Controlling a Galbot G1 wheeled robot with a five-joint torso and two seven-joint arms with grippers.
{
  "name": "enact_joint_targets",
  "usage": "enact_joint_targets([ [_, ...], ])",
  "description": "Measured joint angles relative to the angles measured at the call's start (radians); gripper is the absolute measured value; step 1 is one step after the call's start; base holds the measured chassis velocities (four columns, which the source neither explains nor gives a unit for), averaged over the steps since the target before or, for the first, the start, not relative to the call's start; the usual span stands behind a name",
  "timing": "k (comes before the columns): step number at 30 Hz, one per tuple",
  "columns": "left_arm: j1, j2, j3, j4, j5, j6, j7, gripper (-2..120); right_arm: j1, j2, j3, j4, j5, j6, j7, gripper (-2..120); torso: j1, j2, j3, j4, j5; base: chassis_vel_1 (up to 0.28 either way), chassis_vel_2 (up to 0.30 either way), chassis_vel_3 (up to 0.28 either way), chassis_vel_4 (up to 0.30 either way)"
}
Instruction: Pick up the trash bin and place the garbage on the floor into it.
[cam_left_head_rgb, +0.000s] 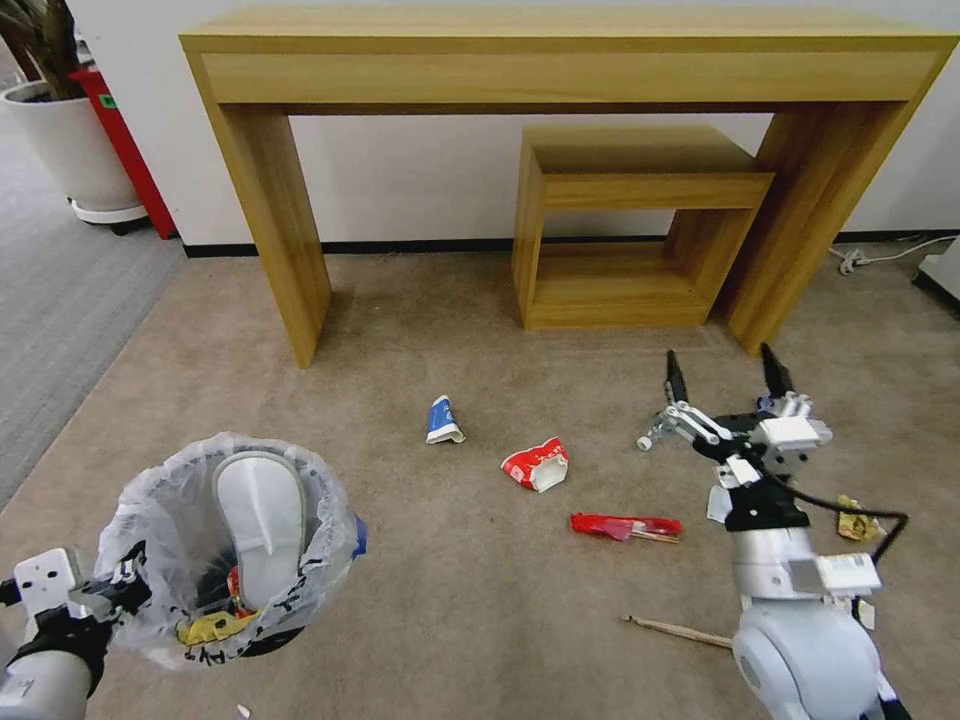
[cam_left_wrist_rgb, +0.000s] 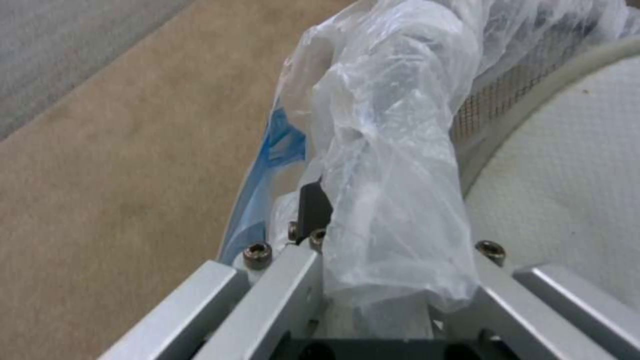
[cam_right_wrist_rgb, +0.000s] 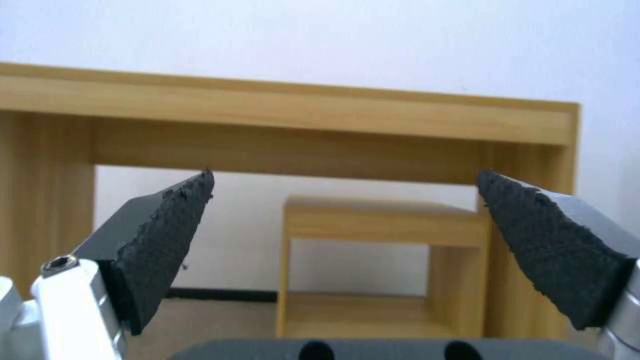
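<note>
Two claws: left claw (cam_left_head_rgb: 120, 590) clamps trash bin (cam_left_head_rgb: 230, 550) (slipper inside), right claw (cam_left_head_rgb: 725, 375) spread.

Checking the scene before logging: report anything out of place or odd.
A white slipper lies inside the bin. Litter lies on the carpet: crushed red bowl, red wrapper, blue-white scrap.
</note>
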Motion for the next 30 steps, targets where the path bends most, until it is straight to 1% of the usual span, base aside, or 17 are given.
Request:
enact_joint_targets([
  [8,0.004,0.005,-0.004,-0.005,0.003,-0.002,0.005,1,-0.017,0.015,-0.018,-0.033,-0.018,0.009,0.007,100,0.0,0.0,0.0,0.0001,0.0,0.0,0.0,0.0,0.0],
  [14,0.004,0.004,0.004,-0.005,0.007,-0.002,0.005,1,-0.021,0.027,-0.037,-0.042,-0.016,0.015,-0.01,100,0.0,0.0,0.0,0.0001,-0.0001,0.0,0.0,0.0,0.0],
  [24,0.008,0.005,-0.001,-0.008,0.006,-0.001,0.004,1,-0.015,0.024,-0.055,-0.069,-0.02,0.046,-0.032,100,0.0,0.0,0.0,0.0001,0.0,0.0,0.0,0.0,0.0],
  [30,0.009,0.001,0.0,-0.01,0.007,0.0,0.004,1,-0.014,0.024,-0.065,-0.075,-0.02,0.054,-0.041,100,0.0,0.0,0.0,0.0001,0.0,-0.115,0.119,0.124,-0.117],
])
